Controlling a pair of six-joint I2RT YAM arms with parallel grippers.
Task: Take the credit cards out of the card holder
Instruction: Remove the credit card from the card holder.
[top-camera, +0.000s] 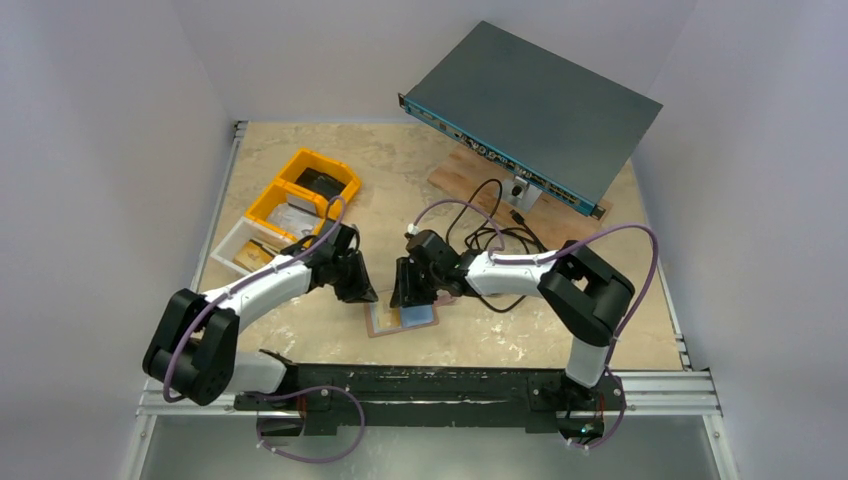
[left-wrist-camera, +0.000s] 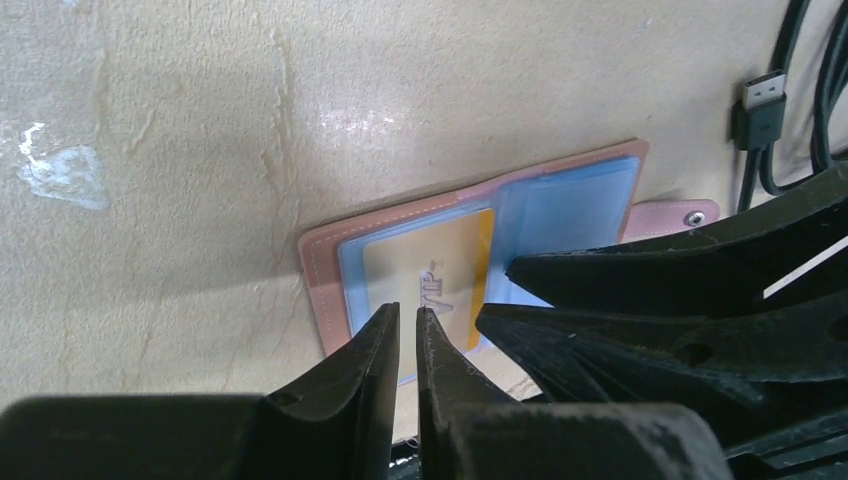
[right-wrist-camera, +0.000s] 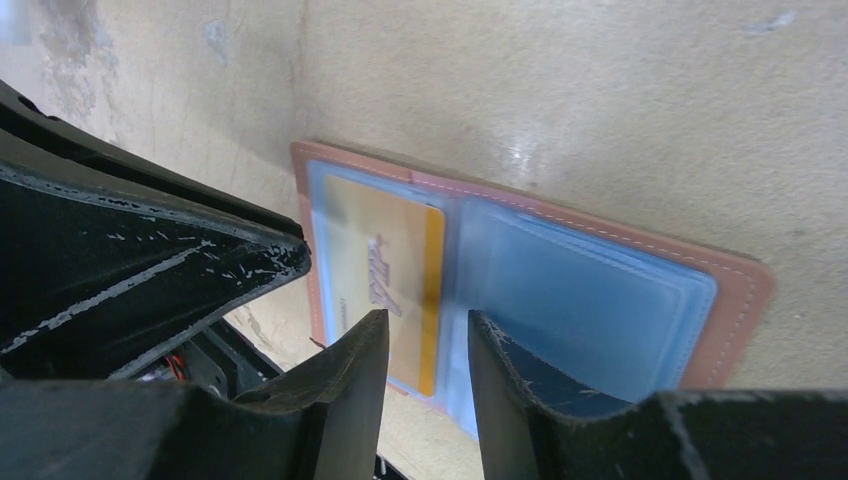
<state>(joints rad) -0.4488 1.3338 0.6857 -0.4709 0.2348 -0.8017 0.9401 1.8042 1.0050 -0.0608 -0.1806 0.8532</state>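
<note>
One yellow card (left-wrist-camera: 425, 290) shows in one open card holder (left-wrist-camera: 316, 258); right gripper (right-wrist-camera: 428, 324) half-open, empty; left gripper (left-wrist-camera: 407, 313) nearly closed, grip unclear.

Pinkish-tan card holder (left-wrist-camera: 530, 215), pale stitching, blue-grey inside; cream card (left-wrist-camera: 425, 275), grey lettering, orange edge stripe; mottled beige table (left-wrist-camera: 200, 150); yellow bins (top-camera: 335, 166).

Lit softly and evenly from overhead, with only faint shadows on the desk (top-camera: 400, 170) beneath the arms. Glaring pale on the desk in both wrist views, glossy on the card holder (right-wrist-camera: 590, 280) sleeves. Blurred slightly around the credit card (right-wrist-camera: 385, 270) print; out of focus on the near, black left pincer (left-wrist-camera: 403, 325) and right pincer (right-wrist-camera: 428, 335).
</note>
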